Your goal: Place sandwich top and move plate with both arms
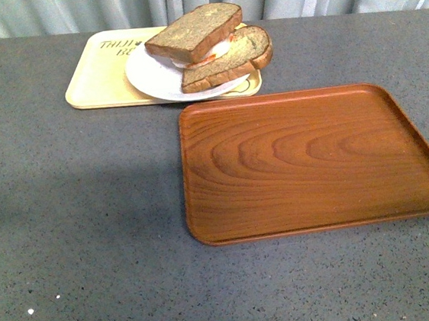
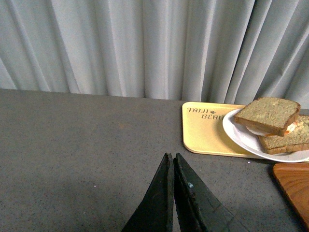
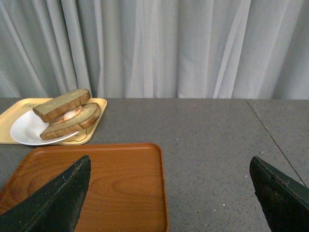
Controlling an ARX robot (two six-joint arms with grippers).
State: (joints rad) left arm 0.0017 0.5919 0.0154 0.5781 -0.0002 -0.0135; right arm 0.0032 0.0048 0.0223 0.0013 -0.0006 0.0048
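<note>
Sandwich top [image 1: 194, 31] already sits askew on the filling on the plate [image 1: 152, 81], on yellow tray [image 1: 99, 81]; take the stiff, slippery plate by opposite rims, left gripper [image 2: 173, 166] closed, right gripper [image 3: 169, 193] open.

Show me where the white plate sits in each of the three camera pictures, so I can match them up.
Front view: the plate lies at upper centre, on the yellow tray, under the sandwich.
Left wrist view: plate at the right edge, mid-height.
Right wrist view: plate at the left edge, mid-height.
Shared landmark: the brown wooden tray, beside the plate in every view.
</note>
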